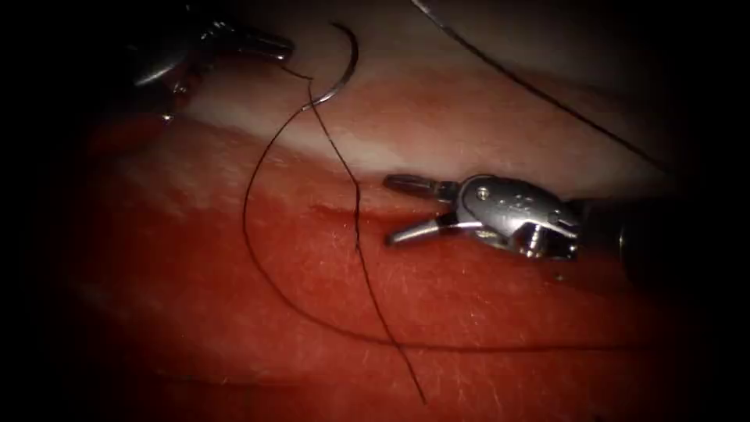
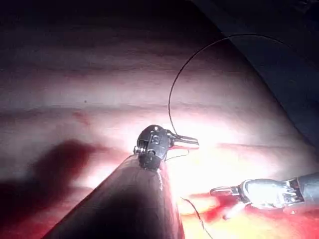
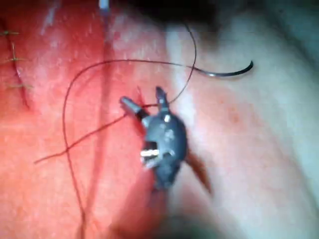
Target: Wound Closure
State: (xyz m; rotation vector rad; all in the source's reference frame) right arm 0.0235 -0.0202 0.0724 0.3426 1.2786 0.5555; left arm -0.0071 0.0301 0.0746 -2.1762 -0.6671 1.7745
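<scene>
Right end effector [image 1: 394, 209] spread, empty, left end effector [image 1: 285, 48] clenched on thread [image 1: 248, 227], needle [image 1: 348, 66] free above tissue [image 1: 484, 305].

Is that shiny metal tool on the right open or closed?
Open. The right arm's silver tool has its two fingers spread apart over the red tissue, holding nothing.

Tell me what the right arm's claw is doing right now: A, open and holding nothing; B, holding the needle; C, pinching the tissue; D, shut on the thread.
A: in the endoscope view the right claw has its two jaws spread apart over the tissue with nothing between them, while the needle lies away from it, up near the left claw.
</scene>
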